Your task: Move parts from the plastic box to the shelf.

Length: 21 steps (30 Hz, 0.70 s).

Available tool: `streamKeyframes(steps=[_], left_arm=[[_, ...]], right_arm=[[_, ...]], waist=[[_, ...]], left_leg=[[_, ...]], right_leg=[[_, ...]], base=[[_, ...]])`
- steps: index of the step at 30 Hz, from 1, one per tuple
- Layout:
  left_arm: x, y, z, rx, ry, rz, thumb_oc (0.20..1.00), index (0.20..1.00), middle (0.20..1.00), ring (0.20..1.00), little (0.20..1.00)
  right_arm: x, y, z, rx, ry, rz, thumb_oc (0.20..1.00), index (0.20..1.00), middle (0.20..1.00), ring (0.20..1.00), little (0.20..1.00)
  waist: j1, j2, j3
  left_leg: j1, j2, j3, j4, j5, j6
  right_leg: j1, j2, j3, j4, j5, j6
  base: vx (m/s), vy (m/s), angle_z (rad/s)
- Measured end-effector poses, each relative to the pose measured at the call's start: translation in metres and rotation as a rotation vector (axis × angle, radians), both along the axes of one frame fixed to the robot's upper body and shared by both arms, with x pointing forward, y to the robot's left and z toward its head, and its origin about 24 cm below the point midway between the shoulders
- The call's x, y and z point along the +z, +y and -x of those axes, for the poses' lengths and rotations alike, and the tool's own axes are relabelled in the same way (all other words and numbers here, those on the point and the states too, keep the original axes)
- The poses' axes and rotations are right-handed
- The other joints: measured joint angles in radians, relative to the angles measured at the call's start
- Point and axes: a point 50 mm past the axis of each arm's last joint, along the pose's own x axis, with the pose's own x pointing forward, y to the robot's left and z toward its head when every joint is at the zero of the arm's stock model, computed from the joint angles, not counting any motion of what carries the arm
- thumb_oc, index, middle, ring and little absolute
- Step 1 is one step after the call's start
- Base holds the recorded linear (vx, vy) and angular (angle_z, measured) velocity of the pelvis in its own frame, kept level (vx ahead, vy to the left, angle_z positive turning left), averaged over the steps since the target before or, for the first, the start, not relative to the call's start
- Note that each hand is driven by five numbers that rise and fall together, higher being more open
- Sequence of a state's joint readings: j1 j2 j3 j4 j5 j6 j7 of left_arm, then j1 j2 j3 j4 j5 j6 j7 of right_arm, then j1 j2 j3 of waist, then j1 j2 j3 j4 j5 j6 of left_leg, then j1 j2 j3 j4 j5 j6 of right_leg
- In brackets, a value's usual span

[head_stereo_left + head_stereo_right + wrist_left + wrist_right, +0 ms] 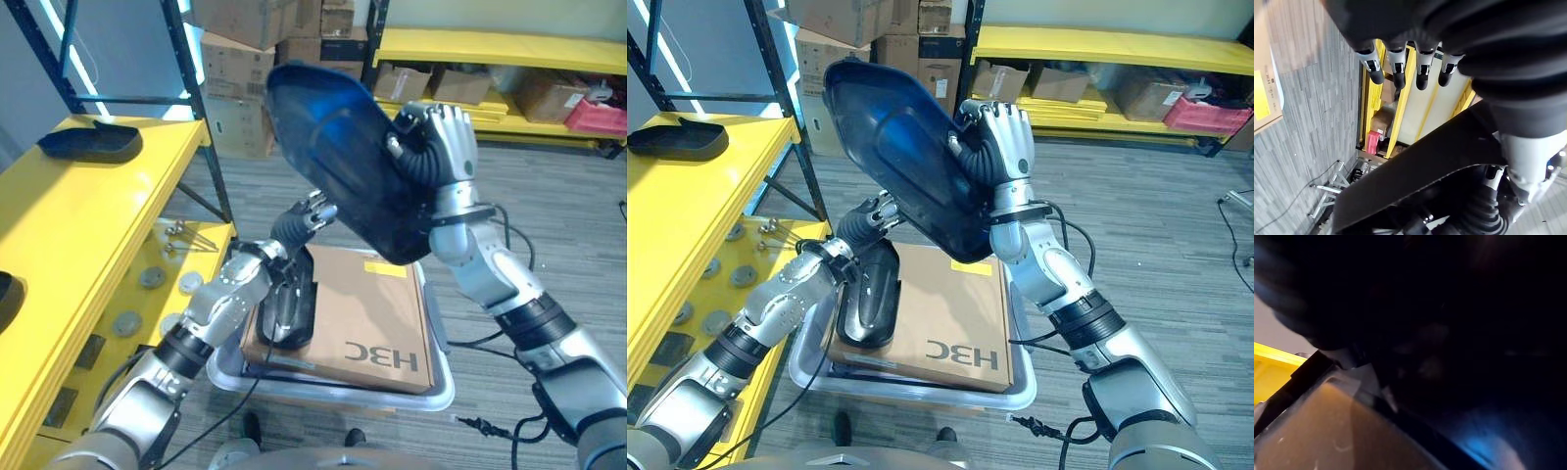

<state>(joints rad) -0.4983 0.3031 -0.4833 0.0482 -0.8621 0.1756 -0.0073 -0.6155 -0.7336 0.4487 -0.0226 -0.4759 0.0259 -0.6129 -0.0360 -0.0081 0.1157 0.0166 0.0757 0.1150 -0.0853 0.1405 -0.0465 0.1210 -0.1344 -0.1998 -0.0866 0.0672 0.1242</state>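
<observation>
A large dark part (901, 147) is held high above the plastic box (1014, 392) by the right hand (1004, 137), whose fingers are curled over the part's far edge. The part is tilted, its glossy hollow side turned toward the camera, with a blue sheen across it. A second, smaller dark part (869, 299) lies on a flat cardboard carton (950, 333) that rests on top of the box. The left hand (312, 211) is raised high above that smaller part, beneath the lower edge of the big one; its fingers are seen straight and spread in the left wrist view (1400, 73), with nothing held between them (whether the fingertips touch the big part cannot be told).

To the left of the box stands the yellow shelf (59, 215), with a black upright post (201, 117) at its corner. Another dark part (90, 143) lies on the shelf's top board, well apart from the box. On the lower board, near the box, are round grey discs (152, 278) and a few small metal pieces (181, 233).

The floor (1176, 235) is grey and finely striped. Beyond the box, brown cartons (240, 69) are stacked against the wall, and a low yellow rack (1117, 49) runs along the back, with more boxes (1063, 83) stored beneath it.
</observation>
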Motion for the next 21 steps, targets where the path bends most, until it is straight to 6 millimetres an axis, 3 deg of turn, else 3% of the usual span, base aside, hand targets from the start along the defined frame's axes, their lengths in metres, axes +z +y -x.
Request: streamKeyframes(steps=[9,10,11,12,13,15,21], left_arm=[[0.003,0.011,-0.003,0.023,-0.021,0.006,1.0,1.0,1.0,1.0,1.0],[0.003,0.012,-0.003,0.027,-0.023,-0.001,0.809,0.809,0.809,0.809,0.809],[0.003,0.013,-0.004,0.032,-0.032,-0.017,0.335,0.335,0.335,0.335,0.335],[0.003,0.015,-0.004,0.036,-0.037,-0.027,0.335,0.335,0.335,0.335,0.335],[0.003,0.015,-0.004,0.039,-0.043,-0.035,0.2,0.2,0.2,0.2,0.2],[0.008,0.015,-0.003,0.046,-0.077,-0.026,0.2,0.2,0.2,0.2,0.2],[0.018,0.023,-0.006,0.152,-0.14,0.017,0.2,0.2,0.2,0.2,0.2]], right_arm=[[-0.003,0.01,0.001,0.097,0.053,0.03,0.2,0.2,0.2,0.2,0.2],[-0.003,0.011,0.002,0.112,0.059,0.039,0.2,0.2,0.2,0.2,0.2],[-0.002,0.011,0.002,0.12,0.062,0.045,0.2,0.2,0.2,0.2,0.2],[-0.002,0.012,0.002,0.126,0.067,0.05,0.2,0.2,0.2,0.2,0.2],[-0.002,0.013,0.003,0.138,0.069,0.057,0.2,0.2,0.2,0.2,0.2],[0.001,0.026,0.011,0.224,0.059,0.07,0.2,0.2,0.2,0.2,0.2],[0.002,0.038,0.015,0.312,0.074,-0.045,0.2,0.2,0.2,0.2,0.2]], waist=[[0.0,-0.001,0.0],[0.0,-0.001,0.0],[0.0,-0.001,0.0],[0.001,-0.001,0.0],[0.001,-0.001,0.0],[0.001,-0.001,0.0],[-0.004,-0.003,0.0]], left_leg=[[0.001,0.0,0.001,0.0,0.0,0.001],[0.001,0.0,0.002,0.0,0.0,0.0],[0.001,0.0,0.002,0.0,0.0,0.0],[0.001,0.0,0.002,0.0,0.0,0.0],[0.001,0.0,0.002,0.0,0.0,0.0],[0.001,0.0,0.003,0.0,0.0,0.0],[0.004,0.001,0.009,0.0,0.001,0.0]], right_leg=[[0.0,0.0,0.002,-0.005,0.0,0.0],[0.0,0.0,0.002,-0.005,0.0,0.0],[0.0,0.0,0.002,-0.005,0.0,0.0],[0.0,0.0,0.002,-0.005,0.0,0.0],[0.0,0.0,0.002,-0.005,0.0,0.0],[-0.001,0.0,0.003,-0.005,0.0,0.0],[-0.001,0.0,0.008,-0.005,0.0,0.0]], base=[[0.0,0.0,0.0],[0.0,0.0,0.0],[0.0,0.0,0.0],[0.0,0.0,0.0],[0.0,0.0,0.0],[0.0,0.0,0.0],[0.0,0.0,-0.01]])
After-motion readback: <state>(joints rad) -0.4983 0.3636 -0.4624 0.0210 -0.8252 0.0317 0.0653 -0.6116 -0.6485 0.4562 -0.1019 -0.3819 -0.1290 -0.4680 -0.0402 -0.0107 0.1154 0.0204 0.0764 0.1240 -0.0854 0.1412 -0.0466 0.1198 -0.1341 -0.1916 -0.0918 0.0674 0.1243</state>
